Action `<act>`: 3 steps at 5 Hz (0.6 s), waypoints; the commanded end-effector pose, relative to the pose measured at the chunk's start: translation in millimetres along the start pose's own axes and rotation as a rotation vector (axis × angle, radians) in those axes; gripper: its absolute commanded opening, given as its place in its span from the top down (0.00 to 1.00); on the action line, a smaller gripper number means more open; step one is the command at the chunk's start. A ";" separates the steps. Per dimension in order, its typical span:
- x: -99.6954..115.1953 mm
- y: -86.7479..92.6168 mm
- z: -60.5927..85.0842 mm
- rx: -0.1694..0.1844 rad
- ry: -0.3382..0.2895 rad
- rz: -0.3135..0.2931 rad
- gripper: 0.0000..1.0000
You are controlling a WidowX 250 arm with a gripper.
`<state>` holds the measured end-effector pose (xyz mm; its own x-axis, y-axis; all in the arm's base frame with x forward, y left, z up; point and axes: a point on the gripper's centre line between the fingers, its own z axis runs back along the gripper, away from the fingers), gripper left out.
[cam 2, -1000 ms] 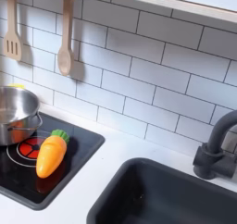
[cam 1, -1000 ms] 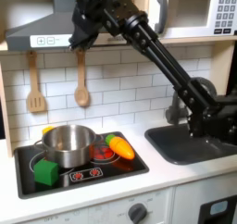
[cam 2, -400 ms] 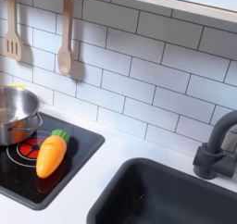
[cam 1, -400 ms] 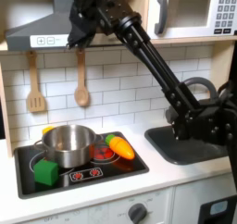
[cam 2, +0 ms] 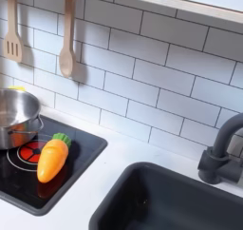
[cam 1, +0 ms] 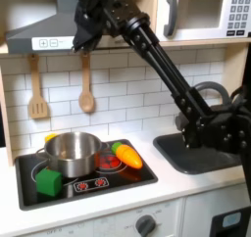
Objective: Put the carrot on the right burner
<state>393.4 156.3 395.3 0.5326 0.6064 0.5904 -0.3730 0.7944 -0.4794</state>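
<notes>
Orange thing: carrot (cam 1: 127, 157) (cam 2: 52, 158), glossy plastic, green top.
Carrot place: lies on the black stovetop (cam 1: 137, 174), near its right edge in the first exterior view, on or just at the red burner ring (cam 1: 106, 163) beside the pot; touching the ring's right side as far as I can tell.
Carrot axis: in the second exterior view, long axis runs front-to-back with a slight tilt, green top toward the tiled wall, tip toward the stovetop's front edge.
Pot: steel pot (cam 1: 70, 153) on the left burner, just beside the carrot, apart or barely touching, can't tell.
Other bits: green cube (cam 1: 49, 182) at the stovetop's front left corner, yellow piece (cam 1: 49, 138) behind the pot.
Gripper: gripper (cam 1: 88, 27) up high at the range hood, far above the stovetop; fingers dark against dark, cannot tell how open; nothing visibly held.
Key relation: carrot sits well below the gripper and slightly to the first exterior view's right.
Progress guess: carrot looks placed already, arm clear of it.
</notes>
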 end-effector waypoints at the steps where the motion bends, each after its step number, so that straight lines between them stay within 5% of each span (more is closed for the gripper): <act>1: -0.9 -3.6 -9.7 -0.010 0.010 0.010 1.00; 3: 0.5 -17.2 3.5 -0.038 -0.019 0.001 1.00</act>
<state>397.0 144.8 405.0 0.5195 0.6040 0.6044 -0.3494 0.7957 -0.4948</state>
